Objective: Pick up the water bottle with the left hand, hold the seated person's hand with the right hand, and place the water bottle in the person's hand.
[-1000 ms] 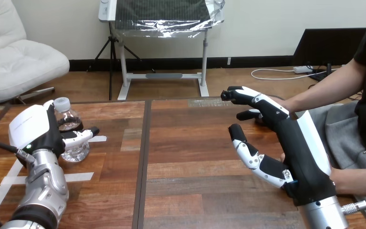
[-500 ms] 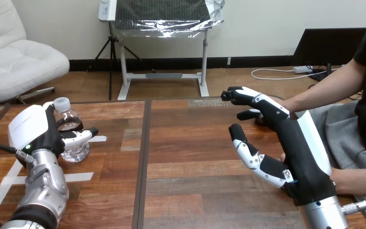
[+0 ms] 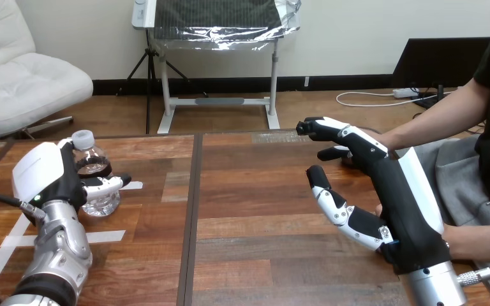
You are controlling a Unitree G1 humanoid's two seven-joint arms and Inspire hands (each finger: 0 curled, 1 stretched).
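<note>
At the left side of the tabletop, the water bottle stood upright on the wood. The left robot hand was starting to close around it, palm against its side and thumb curled across its front. Well apart, near the right edge, the right robot hand was spread, fingers reaching forward and thumb held away from them, gripping nothing. The person's forearm reached in behind those fingers; I could not tell whether they touched.
</note>
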